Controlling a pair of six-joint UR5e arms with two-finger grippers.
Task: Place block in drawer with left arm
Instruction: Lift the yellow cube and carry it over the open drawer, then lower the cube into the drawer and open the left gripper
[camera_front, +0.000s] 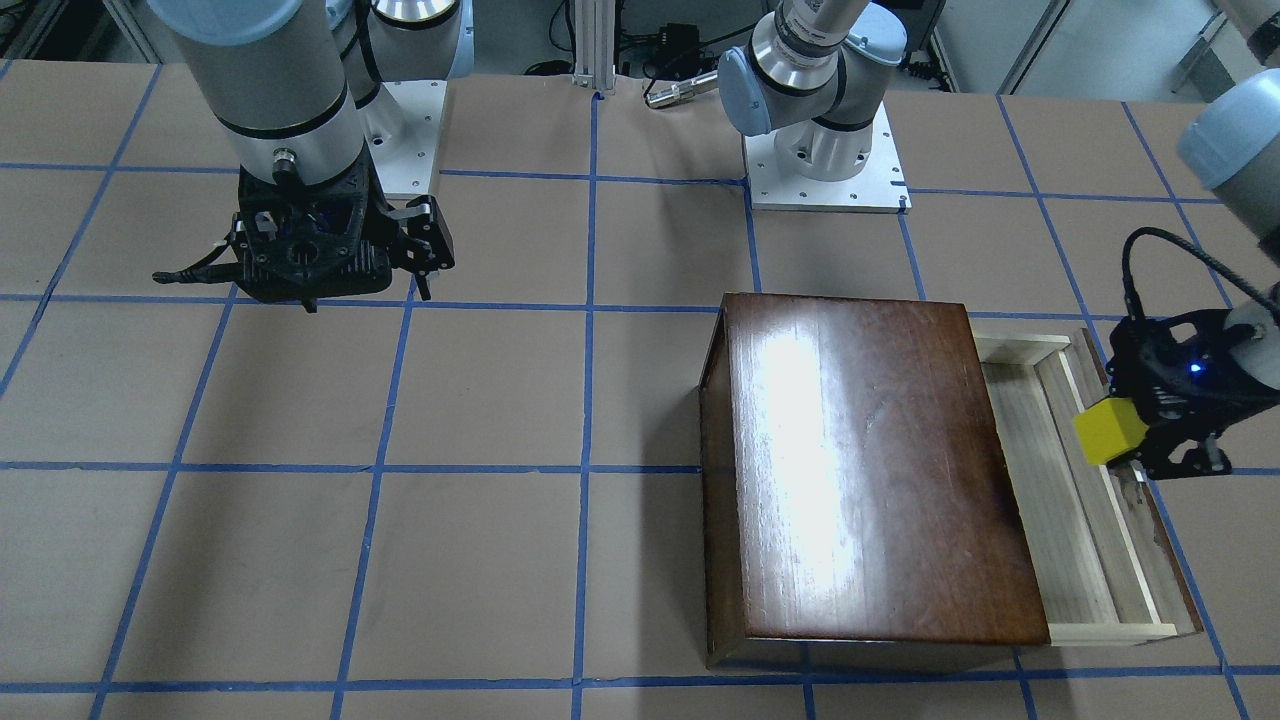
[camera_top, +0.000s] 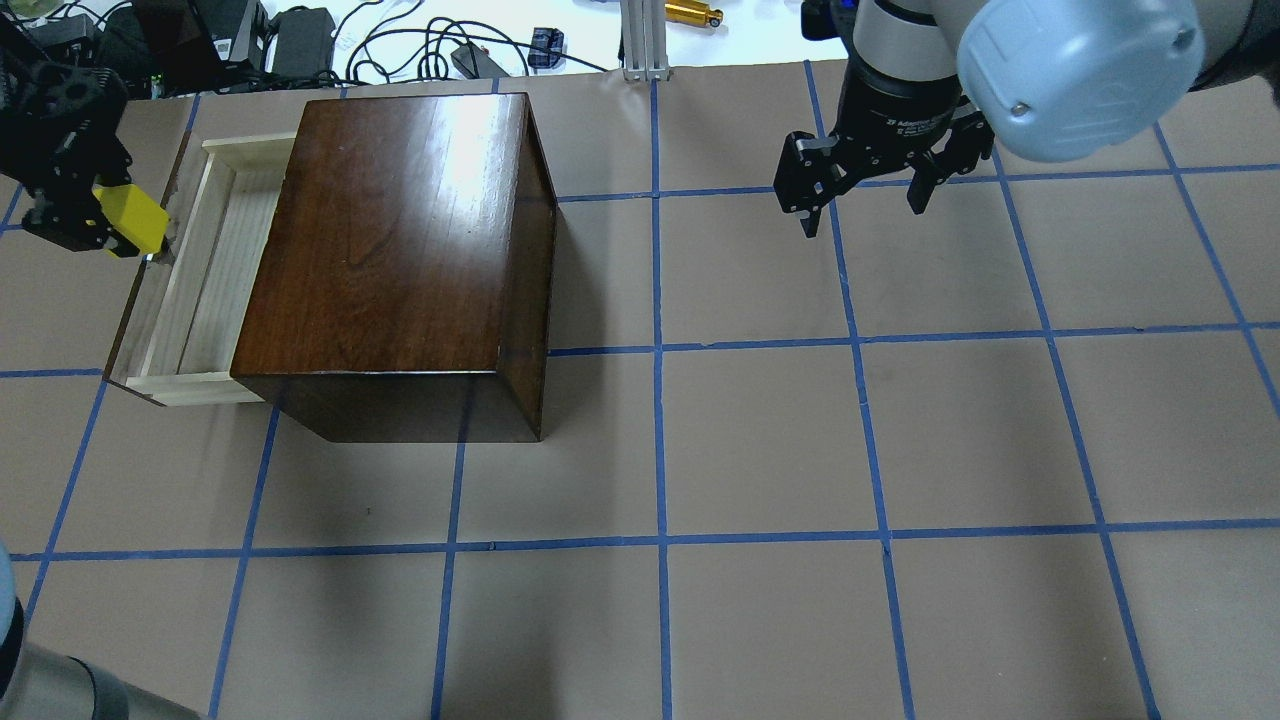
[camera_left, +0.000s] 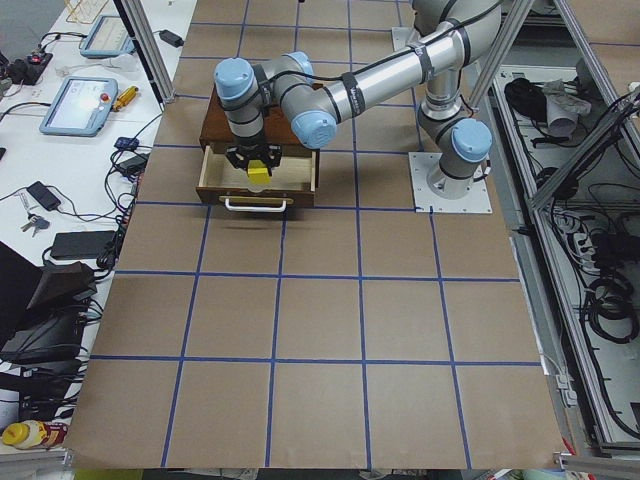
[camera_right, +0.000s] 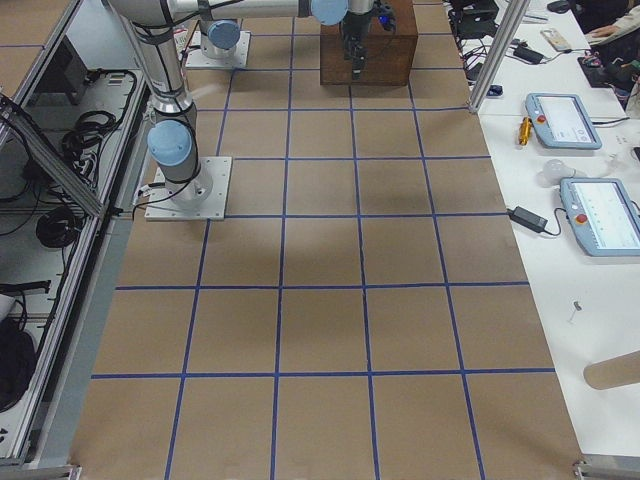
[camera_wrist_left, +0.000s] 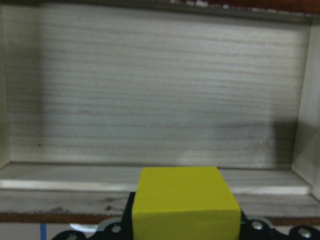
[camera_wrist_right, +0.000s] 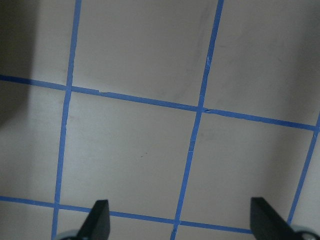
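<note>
The yellow block (camera_front: 1108, 432) is held in my left gripper (camera_front: 1125, 440), which is shut on it. It hangs above the front panel of the open drawer (camera_front: 1062, 500). In the overhead view the block (camera_top: 132, 218) sits at the drawer's (camera_top: 205, 265) outer edge. The left wrist view shows the block (camera_wrist_left: 185, 202) at the bottom, with the drawer's empty pale-wood floor (camera_wrist_left: 160, 95) beyond it. The dark-brown box (camera_top: 400, 250) holds the drawer. My right gripper (camera_top: 860, 185) is open and empty, high over the table far from the box; its fingertips (camera_wrist_right: 99, 220) show in the right wrist view.
The table is brown paper with a blue tape grid (camera_top: 660, 350). The arm bases (camera_front: 825, 170) are bolted at the robot's side. Cables and devices (camera_top: 300, 35) lie beyond the table's far edge.
</note>
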